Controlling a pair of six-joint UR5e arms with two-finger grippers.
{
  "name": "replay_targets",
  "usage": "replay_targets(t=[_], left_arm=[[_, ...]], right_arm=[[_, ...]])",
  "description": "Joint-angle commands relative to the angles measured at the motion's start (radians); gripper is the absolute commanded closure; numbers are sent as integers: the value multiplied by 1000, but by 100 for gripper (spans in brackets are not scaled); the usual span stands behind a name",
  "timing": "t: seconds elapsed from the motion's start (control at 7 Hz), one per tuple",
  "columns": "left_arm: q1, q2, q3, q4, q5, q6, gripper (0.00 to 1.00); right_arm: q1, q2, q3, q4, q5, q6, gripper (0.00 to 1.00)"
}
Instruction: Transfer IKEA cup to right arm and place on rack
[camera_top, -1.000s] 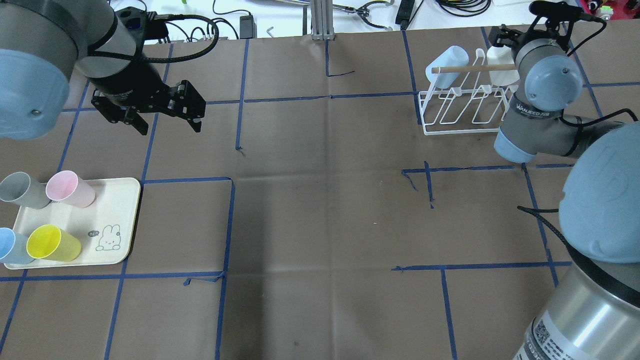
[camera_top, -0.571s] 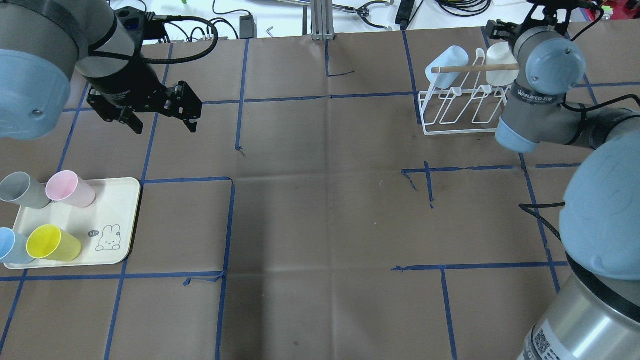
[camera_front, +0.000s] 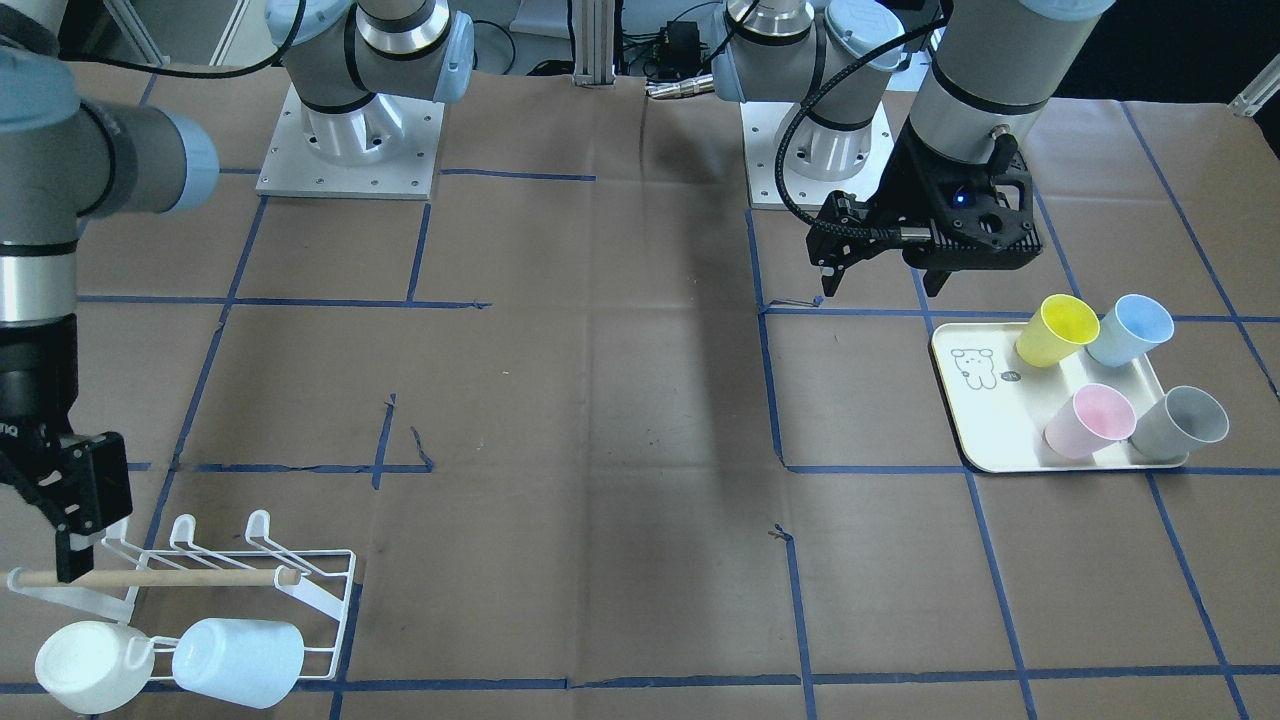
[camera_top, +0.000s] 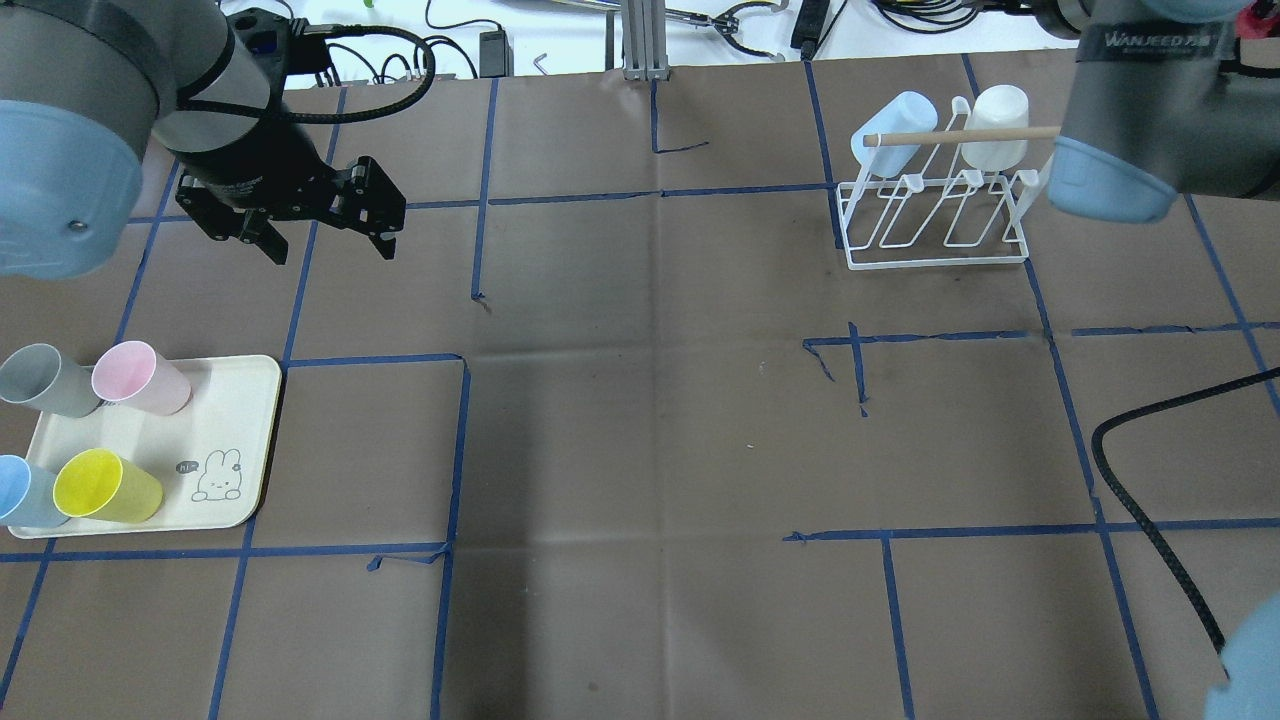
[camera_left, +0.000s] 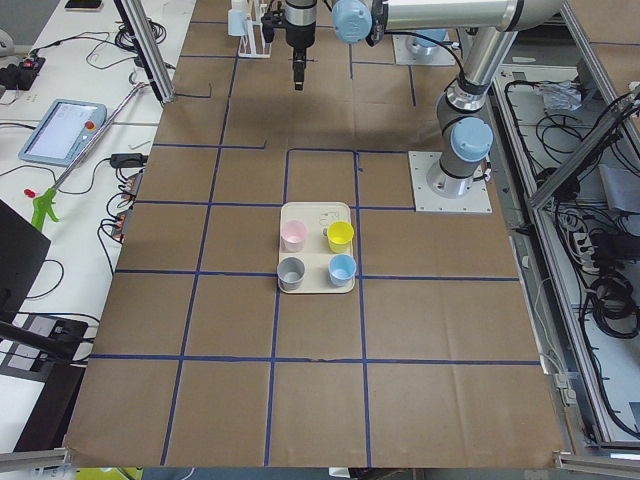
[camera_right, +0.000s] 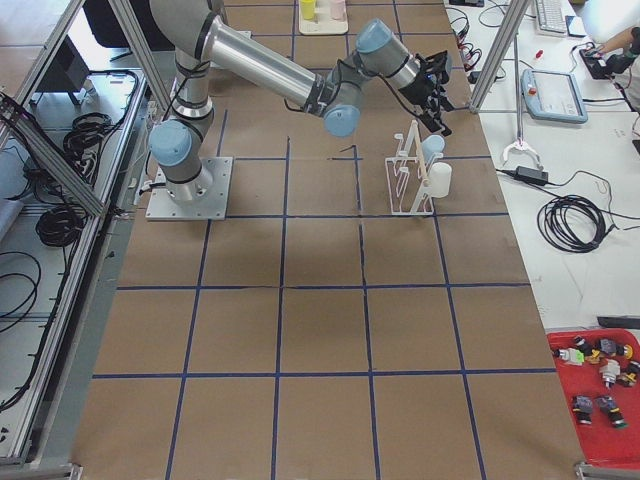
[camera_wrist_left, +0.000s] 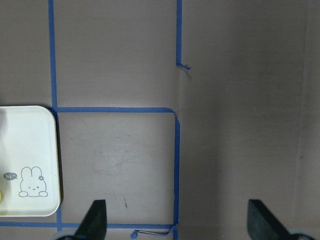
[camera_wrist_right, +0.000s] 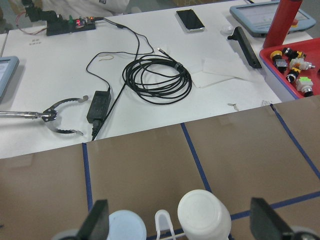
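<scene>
Overhead: white wire rack (camera_top: 940, 215) at 1 o'clock of the surface (camera_top: 650, 400); white cup (camera_top: 995, 125) sits upturned on a far-row prong, pale-blue cup (camera_top: 895, 130) just beside it at 9 o'clock. R claw (camera_wrist_right: 181, 222) above both cups, fingers wide apart, gripping nothing; L claw (camera_top: 335, 250) at 10 o'clock, also apart & empty; cream tray (camera_top: 240, 400) at 8 o'clock w/ 4 cups: yellow cup (camera_top: 105, 487), pink cup (camera_top: 140, 378), grey cup (camera_top: 45, 380), blue cup (camera_top: 25, 492).

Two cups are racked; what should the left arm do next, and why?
Probably move the left gripper down toward the tray and over the pink cup, the nearest of four there. Its jaws stand open and empty above bare table.
</scene>
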Motion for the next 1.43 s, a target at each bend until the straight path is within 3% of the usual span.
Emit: replay_targets(t=[0.0, 0.43, 0.57, 0.86, 1.29], left_arm=[[-1, 1, 0, 0, 0, 2, 0], [-1, 1, 2, 0, 0, 0, 0], [-1, 1, 2, 0, 0, 2, 0], [-1, 3, 2, 0, 0, 2, 0], [-1, 3, 2, 0, 0, 2, 0]], right_arm=[[56, -121, 0, 380, 6, 8, 0], [91, -317, -1, 865, 19, 16, 0], [91, -363, 0, 975, 21, 16, 0], [143, -417, 16, 1099, 19, 17, 0], [238, -335, 8, 1076, 18, 121, 0]])
